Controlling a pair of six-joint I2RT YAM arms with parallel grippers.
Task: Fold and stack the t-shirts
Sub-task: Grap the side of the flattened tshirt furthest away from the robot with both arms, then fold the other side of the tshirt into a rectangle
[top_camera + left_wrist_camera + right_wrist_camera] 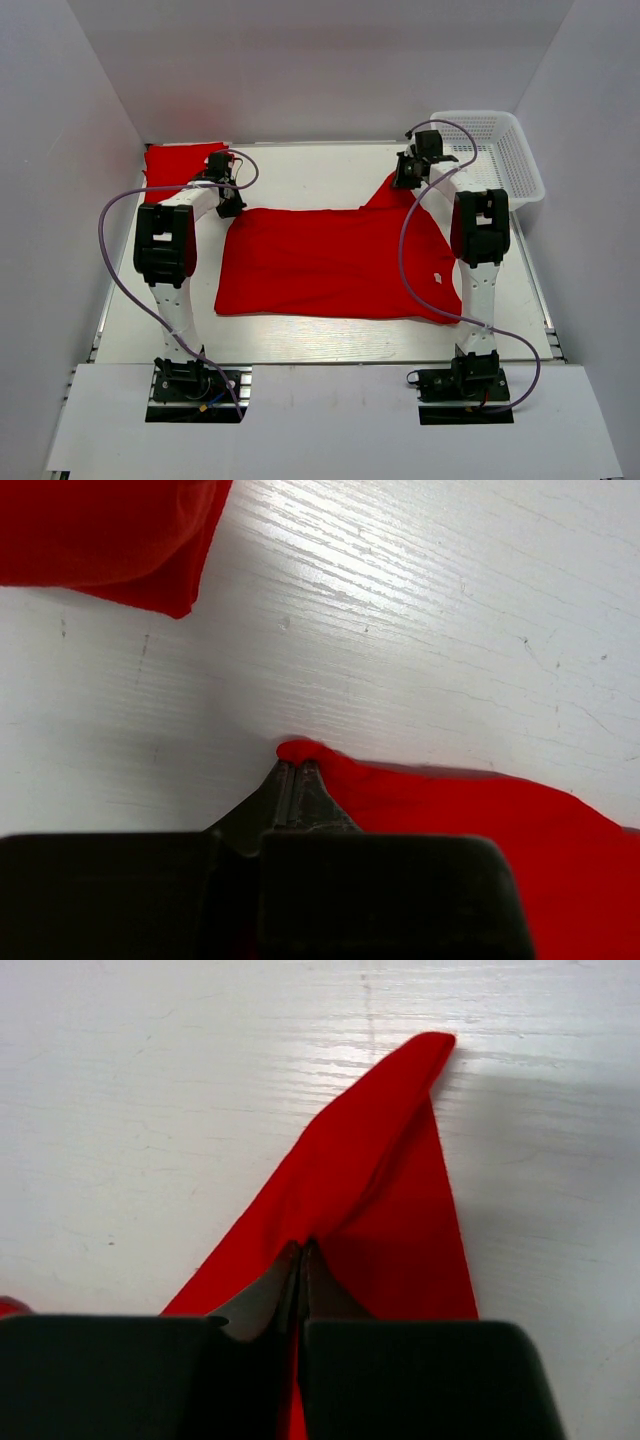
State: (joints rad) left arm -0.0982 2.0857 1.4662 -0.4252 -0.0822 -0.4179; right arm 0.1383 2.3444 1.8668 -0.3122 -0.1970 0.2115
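"Which step is this?"

"I think a fold begins; the open t-shirt (330, 265) lies flat in the middle of the tabletop (300, 175); a folded t-shirt (180, 165) sits at ten o'clock."

"And the arms?"

"Both reach far and low; the left fingers (315, 798) pinch its ten o'clock corner; the right fingers (325, 1295) pinch its one o'clock sleeve; next, I think, they lift together and pull toward six o'clock."

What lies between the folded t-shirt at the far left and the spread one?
Only bare table, clearest in the left wrist view; the folded t-shirt and the spread t-shirt do not touch.
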